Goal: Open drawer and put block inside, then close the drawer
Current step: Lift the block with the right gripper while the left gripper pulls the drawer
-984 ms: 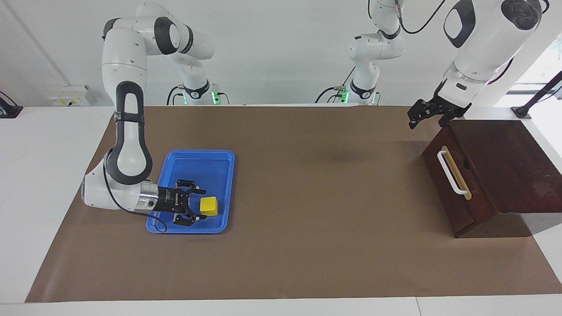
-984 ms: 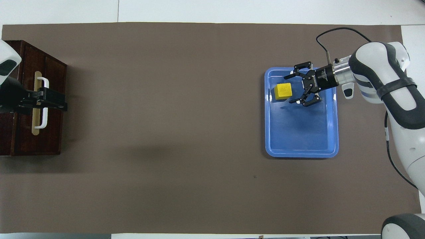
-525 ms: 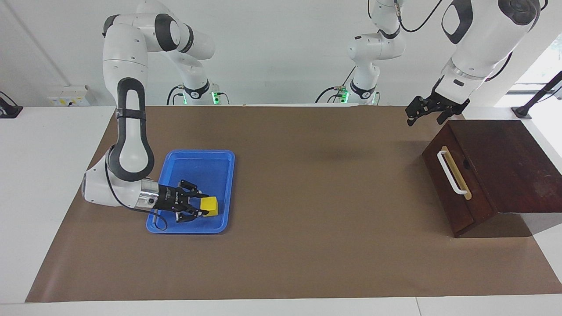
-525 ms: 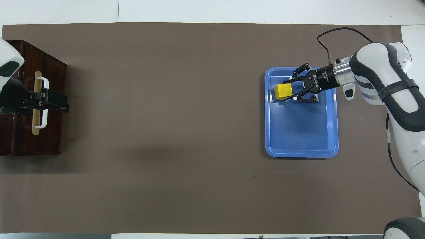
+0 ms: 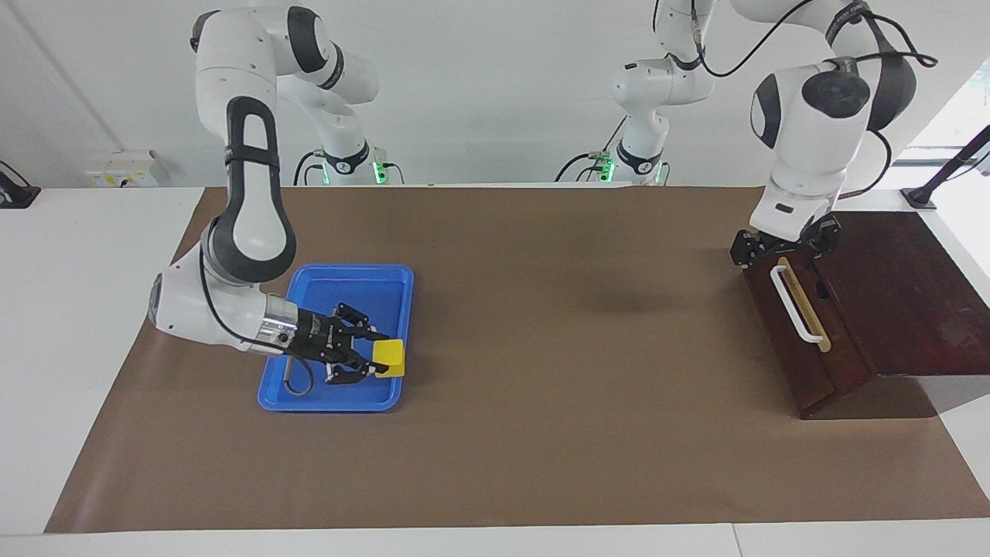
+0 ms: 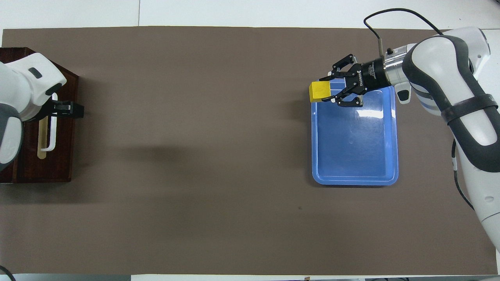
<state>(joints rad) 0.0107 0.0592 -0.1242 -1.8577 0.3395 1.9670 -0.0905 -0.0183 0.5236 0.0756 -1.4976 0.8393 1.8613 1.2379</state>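
Observation:
The yellow block (image 5: pixel 390 357) is held in my right gripper (image 5: pixel 379 360), which is shut on it and holds it a little above the blue tray's corner on the side toward the table's middle. In the overhead view the block (image 6: pixel 318 90) and the right gripper (image 6: pixel 326 90) lie over that same corner. The drawer (image 5: pixel 783 329) is shut, with its white handle (image 5: pixel 797 305) on the front. My left gripper (image 5: pixel 781 249) is low at the drawer front's top edge, close to the handle; in the overhead view the left gripper (image 6: pixel 67 110) lies over the handle (image 6: pixel 50 134).
The blue tray (image 5: pixel 348 272) has nothing in it and lies toward the right arm's end of the table; it also shows in the overhead view (image 6: pixel 353 182). The dark wooden cabinet (image 5: pixel 905 294) stands at the left arm's end. Brown mat (image 5: pixel 557 325) lies between them.
My right gripper shut on the block and lifted it toward the tray's edge nearest the table's middle. My left arm came down from above the cabinet to the drawer's handle.

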